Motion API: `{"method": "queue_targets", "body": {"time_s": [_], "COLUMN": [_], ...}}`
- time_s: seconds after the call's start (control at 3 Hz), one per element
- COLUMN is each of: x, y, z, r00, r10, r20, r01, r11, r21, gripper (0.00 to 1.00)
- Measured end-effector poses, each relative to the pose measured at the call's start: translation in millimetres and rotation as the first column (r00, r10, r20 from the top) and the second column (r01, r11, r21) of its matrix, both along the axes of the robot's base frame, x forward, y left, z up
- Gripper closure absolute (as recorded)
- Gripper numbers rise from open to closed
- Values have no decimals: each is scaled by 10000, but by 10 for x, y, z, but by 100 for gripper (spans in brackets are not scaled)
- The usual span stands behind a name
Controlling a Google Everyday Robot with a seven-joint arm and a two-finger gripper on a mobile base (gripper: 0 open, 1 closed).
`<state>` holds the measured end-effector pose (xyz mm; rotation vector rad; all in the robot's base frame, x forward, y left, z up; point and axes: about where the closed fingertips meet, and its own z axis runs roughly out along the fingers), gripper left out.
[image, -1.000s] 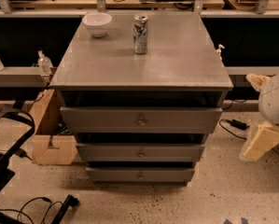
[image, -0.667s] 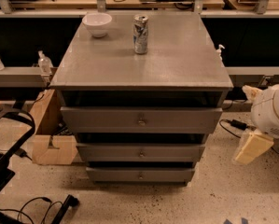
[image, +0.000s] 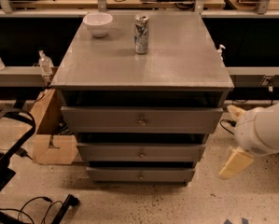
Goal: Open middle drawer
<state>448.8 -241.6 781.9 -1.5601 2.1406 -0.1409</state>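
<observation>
The grey cabinet has three drawers stacked at its front. The middle drawer has a flat grey front and a small brass knob; its front stands closed, in line between the top drawer and the bottom drawer. My gripper is to the right of the cabinet, at about the middle drawer's height, apart from it. Its cream fingers are spread open and hold nothing.
A white bowl and a drink can stand on the cabinet top. A cardboard box sits on the floor at the cabinet's left. Black cables and a frame lie at the lower left. Benches run behind.
My gripper has moved left and a little down, closer to the cabinet's right side. The drawers have not moved.
</observation>
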Motion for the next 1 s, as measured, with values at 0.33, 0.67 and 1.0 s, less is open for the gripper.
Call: {"method": "queue_targets", "body": {"time_s": [0.33,0.67,1.0], "x": [-61,66,419], "y": [277,558,712], "z": [-824,-1527,-1953], "r00": [9984,9886,9734], "r10": [554,1478,1995], "r20": [-142,302,1123], "r01": [-539,-1503,-2099], "r11": [9947,9821,9736], "r21": [875,1135,892], "gripper": [0,0,0]}}
